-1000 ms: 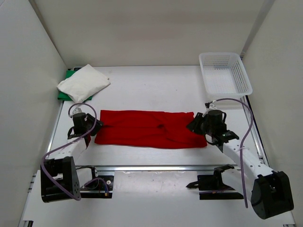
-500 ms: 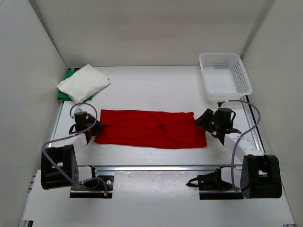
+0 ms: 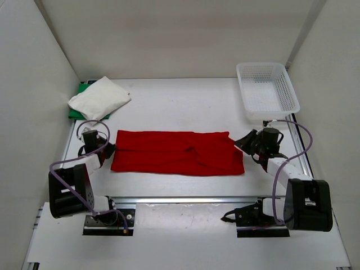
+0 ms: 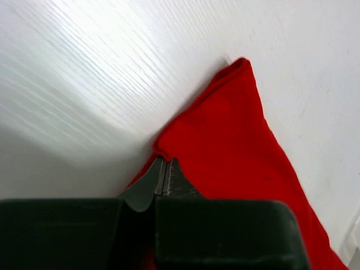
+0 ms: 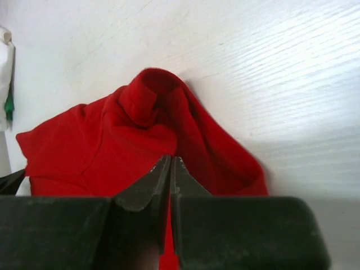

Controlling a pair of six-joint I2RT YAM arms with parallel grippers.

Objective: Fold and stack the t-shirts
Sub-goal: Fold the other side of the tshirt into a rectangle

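A red t-shirt [image 3: 177, 153] lies as a long flat strip across the middle of the table. My left gripper [image 3: 108, 149] sits low at its left end. In the left wrist view that gripper [image 4: 165, 160] is shut, with a small pucker of the red cloth [image 4: 236, 146] pinched at its tips. My right gripper [image 3: 242, 144] is at the shirt's right end. In the right wrist view it [image 5: 170, 158] is slightly open at the bunched red cloth [image 5: 112, 140]. A folded white t-shirt [image 3: 98, 98] rests on a green t-shirt [image 3: 76, 112] at the back left.
A white mesh basket [image 3: 267, 65] stands at the back right corner. White walls close in the table on the left, back and right. A metal rail [image 3: 185, 198] runs along the near edge in front of the arm bases.
Both grippers were open at the shirt's ends and the left has now shut there, the right not fully. Both arms have dropped lower and drawn outward a little. The shirt's left edge has shifted slightly left.
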